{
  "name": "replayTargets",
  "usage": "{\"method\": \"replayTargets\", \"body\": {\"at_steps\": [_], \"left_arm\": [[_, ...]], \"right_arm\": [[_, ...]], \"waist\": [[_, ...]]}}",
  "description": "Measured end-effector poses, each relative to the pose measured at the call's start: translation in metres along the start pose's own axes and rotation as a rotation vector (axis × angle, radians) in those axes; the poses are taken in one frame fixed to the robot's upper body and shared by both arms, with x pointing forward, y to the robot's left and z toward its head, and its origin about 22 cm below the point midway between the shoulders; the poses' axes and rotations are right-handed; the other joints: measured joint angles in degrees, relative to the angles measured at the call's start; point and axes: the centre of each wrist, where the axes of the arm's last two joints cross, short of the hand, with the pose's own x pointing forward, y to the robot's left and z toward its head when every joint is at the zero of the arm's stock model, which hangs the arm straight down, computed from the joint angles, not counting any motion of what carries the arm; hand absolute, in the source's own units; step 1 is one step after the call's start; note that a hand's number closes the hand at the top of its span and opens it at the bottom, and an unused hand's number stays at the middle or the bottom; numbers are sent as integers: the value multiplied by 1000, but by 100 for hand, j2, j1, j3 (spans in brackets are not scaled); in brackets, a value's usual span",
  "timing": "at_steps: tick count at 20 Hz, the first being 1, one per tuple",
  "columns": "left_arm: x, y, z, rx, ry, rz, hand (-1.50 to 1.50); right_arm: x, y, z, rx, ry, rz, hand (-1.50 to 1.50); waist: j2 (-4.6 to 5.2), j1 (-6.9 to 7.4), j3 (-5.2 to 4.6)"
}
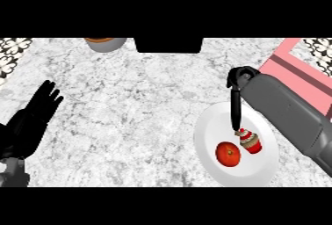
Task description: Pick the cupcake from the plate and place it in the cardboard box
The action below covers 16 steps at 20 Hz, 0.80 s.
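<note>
Your right robot hand [241, 78] hangs over the far rim of the white plate [206, 132], fingers [235, 110] stretched straight toward you, their tips meeting the frosting of the cupcake [250, 141]. Nothing curls round it: the robot hand is open, and the cupcake, in its red wrapper, stands on the plate's right half. Just beside it on the left, on the same plate, lies a round red fruit [228, 154], close but apart from the cupcake. The grey forearm runs in from the lower right and covers the plate's right edge and the ground between the plate and the pink box [292, 66], which sits in the far right corner, cut by the view's edge; you cannot tell what it holds. The plate lies near the tabletop's [130, 110] near edge on the right. The marbled tabletop stretches bare across the middle and left. Along the far edge stand a grey bowl [103, 44] with something brown inside and a black block [168, 45], both well apart from the plate. Patterned tiles [13, 52] show past the tabletop at the far corners. Your left robot hand [31, 121] rests open at the view's left edge, fingers up, touching nothing.
</note>
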Motion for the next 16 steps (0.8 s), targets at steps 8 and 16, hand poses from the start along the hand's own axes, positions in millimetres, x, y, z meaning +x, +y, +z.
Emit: {"method": "replayTargets", "body": {"at_steps": [8, 16], "left_arm": [[-9, 2, 10, 14, 1, -5, 0], [2, 5, 12, 6, 0, -4, 0]], "right_arm": [[6, 6, -2, 15, -6, 31, -150], [18, 13, -3, 5, -4, 86, -150]], "waist": [[-16, -57, 5], [-9, -47, 5]]}}
